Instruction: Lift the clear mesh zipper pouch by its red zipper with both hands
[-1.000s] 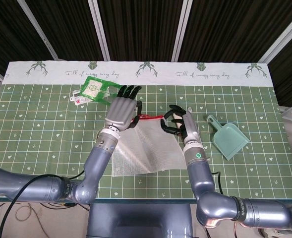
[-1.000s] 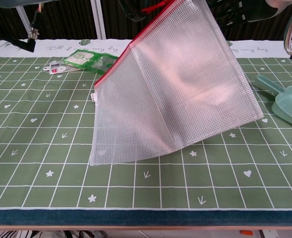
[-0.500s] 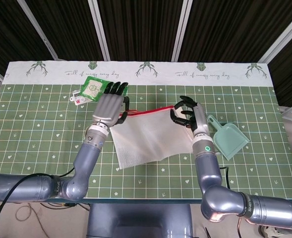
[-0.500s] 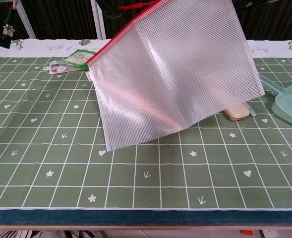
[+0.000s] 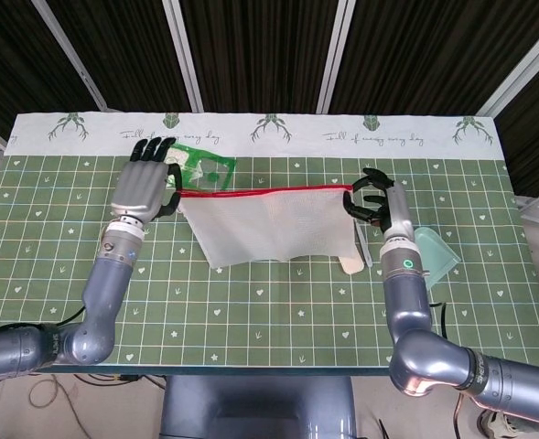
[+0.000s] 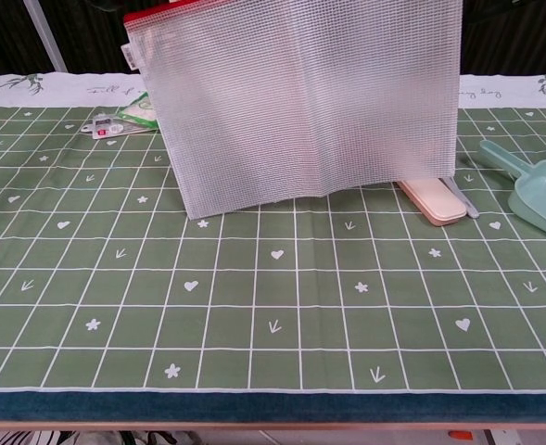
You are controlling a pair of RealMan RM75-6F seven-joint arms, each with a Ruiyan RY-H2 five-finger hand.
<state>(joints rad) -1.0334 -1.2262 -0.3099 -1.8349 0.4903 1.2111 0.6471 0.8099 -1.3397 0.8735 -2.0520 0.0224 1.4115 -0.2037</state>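
The clear mesh zipper pouch [image 5: 267, 230] hangs above the green table [image 5: 59, 265], its red zipper [image 5: 264, 190] stretched taut between both hands. The left hand [image 5: 145, 190] pinches one end and the right hand [image 5: 377, 203] grips the other. To do this well, I judge both should rise level and keep their spacing, so the zipper neither sags nor slips; the lower edge looks close to the pink case [image 6: 432, 201] and teal scoop [image 6: 537, 190]

Both arms raised and spread wide apart.
The left hand [image 5: 146, 189] pinches one end of the red zipper [image 5: 260, 190], its other fingers extended upward; the right hand [image 5: 376, 202] grips the other end with curled fingers.
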